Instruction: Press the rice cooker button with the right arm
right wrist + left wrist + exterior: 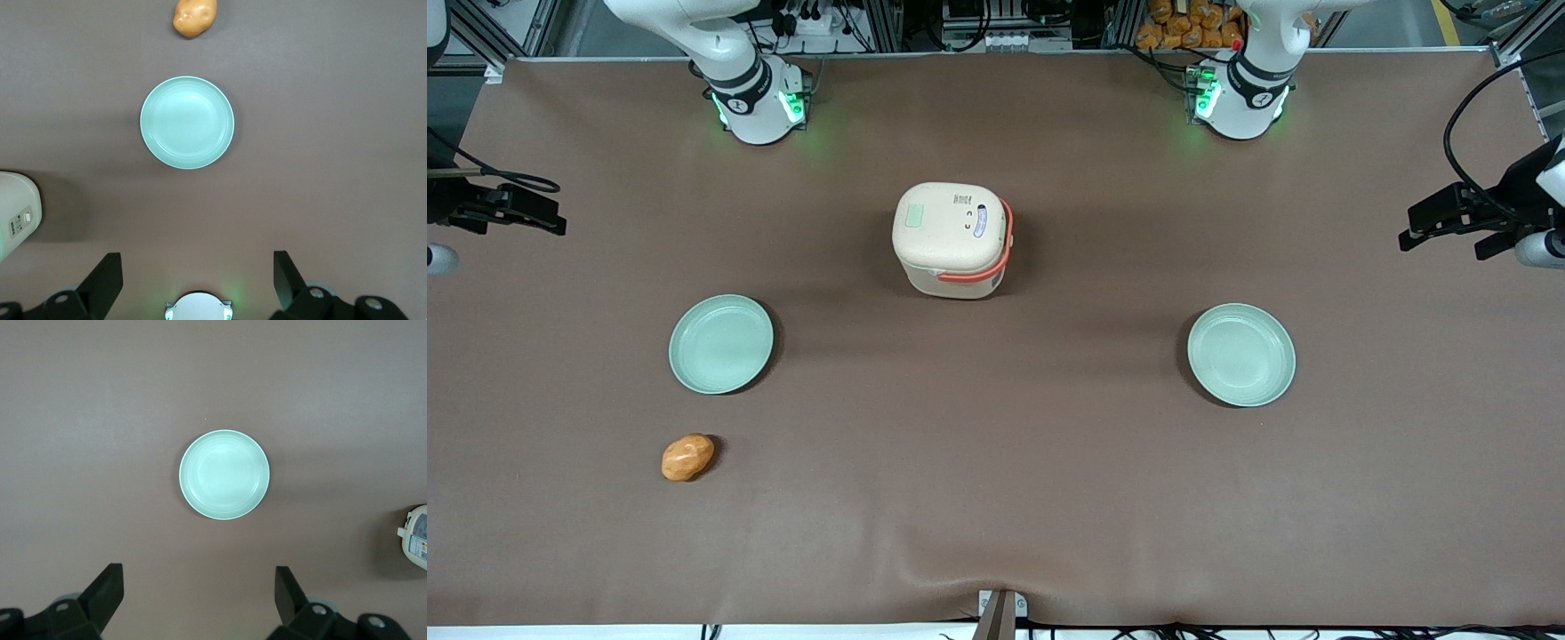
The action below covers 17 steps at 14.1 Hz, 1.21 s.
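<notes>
Front view: cream rice cooker (953, 238), lid closed.

The right arm (738, 80) is glossy white, built of rounded segments, with a black band ringing the joint above its broad round base. Green status lights glow on both sides of that base, and a small dark mark sits on the white shell between them. Black cables trail off at its foot. The gripper (197, 283) is dark grey to black, its two angular fingers (107, 273) spread wide apart, with small round silver screws set into the finger mounts.
</notes>
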Motion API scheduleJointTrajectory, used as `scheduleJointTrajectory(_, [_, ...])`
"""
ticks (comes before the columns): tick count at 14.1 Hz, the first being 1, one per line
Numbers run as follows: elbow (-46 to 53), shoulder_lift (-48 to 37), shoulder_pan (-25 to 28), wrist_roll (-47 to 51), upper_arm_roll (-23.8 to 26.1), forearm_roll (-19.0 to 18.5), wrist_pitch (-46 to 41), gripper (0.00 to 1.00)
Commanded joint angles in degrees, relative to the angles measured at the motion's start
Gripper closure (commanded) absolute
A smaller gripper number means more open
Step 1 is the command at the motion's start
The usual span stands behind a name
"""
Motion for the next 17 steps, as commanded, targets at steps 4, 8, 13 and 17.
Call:
scheduleJointTrajectory(4, [-0.1,-0.2,-0.5,-0.6,0.5,-0.7,1.1,0.00])
scheduleJointTrajectory(8, [-0.2,-0.2,-0.4,-0.4,0.5,-0.7,2.2,0.00])
scheduleJointTrajectory(13, [0.4,-0.1,0.3,-0.4,0.9,-1.4,2.6,0.00])
scheduleJointTrajectory(17, [0.4,0.2,3.9,-1.1,1.1,-0.6,-0.4,0.00])
